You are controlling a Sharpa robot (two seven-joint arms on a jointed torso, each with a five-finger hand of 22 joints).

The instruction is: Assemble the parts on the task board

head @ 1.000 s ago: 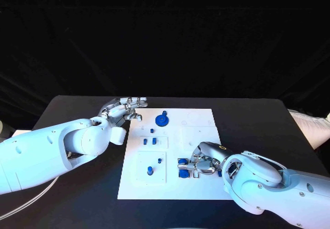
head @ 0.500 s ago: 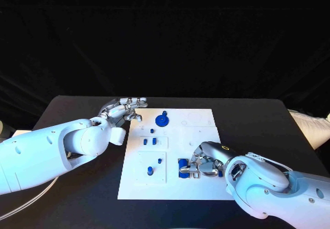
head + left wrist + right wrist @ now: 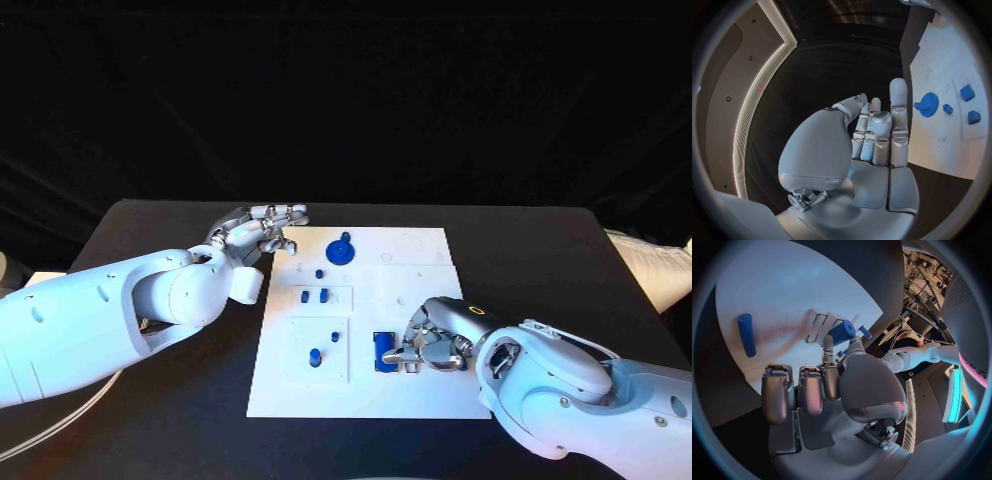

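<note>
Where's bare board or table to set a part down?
Free: the task board far right corner, beyond the blue gear; black table right of it. Crowded: near edge around right hand, blue bar; left hand at far left corner.

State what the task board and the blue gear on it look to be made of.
Task board: probably matte white plastic or coated sheet; flat, even, glare-free, with shallow recessed outlines. Blue gear: likely moulded or printed plastic; uniform solid blue, dull, toothed rim visible in the left wrist view.
</note>
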